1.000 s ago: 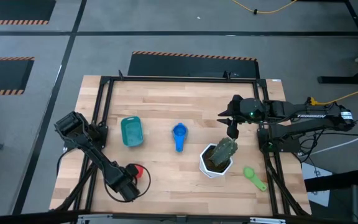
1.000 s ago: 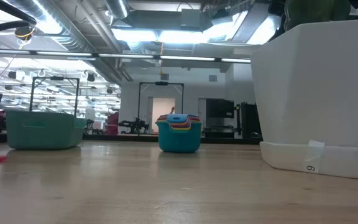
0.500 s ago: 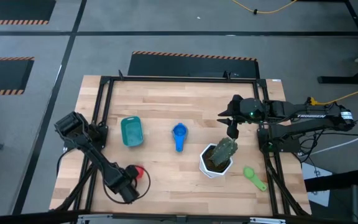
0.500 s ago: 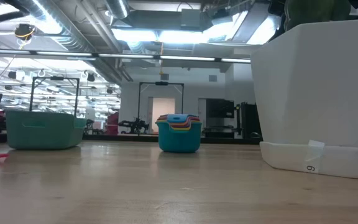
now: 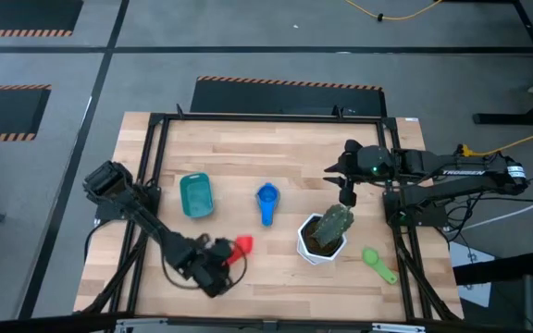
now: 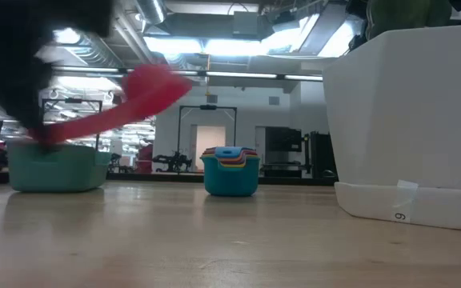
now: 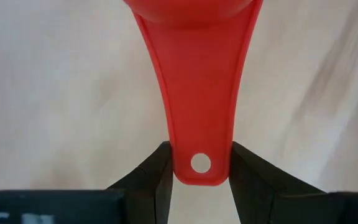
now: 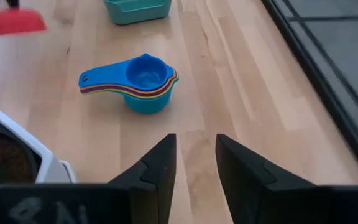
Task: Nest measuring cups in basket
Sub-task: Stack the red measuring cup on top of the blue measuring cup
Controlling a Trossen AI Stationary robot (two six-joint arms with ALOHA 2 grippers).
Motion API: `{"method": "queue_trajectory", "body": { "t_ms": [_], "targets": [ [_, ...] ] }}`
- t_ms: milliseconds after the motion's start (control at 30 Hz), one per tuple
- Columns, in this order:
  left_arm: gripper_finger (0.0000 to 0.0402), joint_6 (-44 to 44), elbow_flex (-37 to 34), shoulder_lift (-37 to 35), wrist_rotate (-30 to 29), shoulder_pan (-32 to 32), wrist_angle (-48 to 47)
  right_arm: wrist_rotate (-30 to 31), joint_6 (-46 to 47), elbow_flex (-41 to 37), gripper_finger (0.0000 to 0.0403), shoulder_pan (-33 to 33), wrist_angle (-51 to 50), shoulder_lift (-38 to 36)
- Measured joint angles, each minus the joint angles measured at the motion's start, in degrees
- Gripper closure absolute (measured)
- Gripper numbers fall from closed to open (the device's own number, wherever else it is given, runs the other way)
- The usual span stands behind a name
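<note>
The red cup (image 5: 242,244) is off the table near the front edge, left of centre, pinched by the end of its handle between the fingers of the left gripper (image 7: 199,177). The jaws are clamped on the handle just around its hanging hole, and the bowl hangs out ahead. The nested stack of cups (image 5: 266,202) sits mid-table, blue on top, with the teal basket (image 5: 195,196) to its left and well apart from it.

With so little handle in the grip, the cup could swing or slip, so the carry should be slow and level. It looks best lined up handle over handle above the stack before release.

The right gripper (image 8: 192,163) hovers at the far right, fingers apart and empty, beyond the white pot (image 5: 320,237). A green cup (image 5: 377,262) lies near the right edge.
</note>
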Motion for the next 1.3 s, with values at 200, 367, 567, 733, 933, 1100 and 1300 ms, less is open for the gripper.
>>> {"method": "queue_trajectory", "body": {
  "t_ms": [200,367,567,733,933,1100,1300],
  "targets": [
    [0.0279,18.35,0.03,-3.86,-13.64,5.61,6.87,0.05,-7.84,0.03,0.0286,-0.01,2.36,-0.02],
    [0.0279,34.43,0.02,-9.39,-16.06,10.14,10.98,-0.04,-16.57,0.30,0.0286,0.00,7.33,-0.04],
    [0.0279,51.79,0.05,-18.00,-11.03,15.43,16.63,0.22,-22.62,6.36,0.0286,-0.04,7.96,-0.02],
    [0.0279,63.93,0.09,-25.05,-2.29,20.69,22.20,-1.35,-28.99,14.39,0.0286,-0.02,9.05,0.01],
    [0.0279,72.77,0.09,-29.50,13.21,28.21,30.09,-10.09,-32.72,19.15,0.0286,-0.02,25.41,0.53],
    [0.0279,74.36,0.10,-29.79,24.21,33.28,34.23,-21.85,-31.10,19.23,0.0286,0.01,39.32,2.65],
    [0.0278,74.35,0.09,-29.63,28.70,36.54,34.93,-25.12,-28.25,19.22,0.0286,0.00,45.86,8.41]
  ]
}}
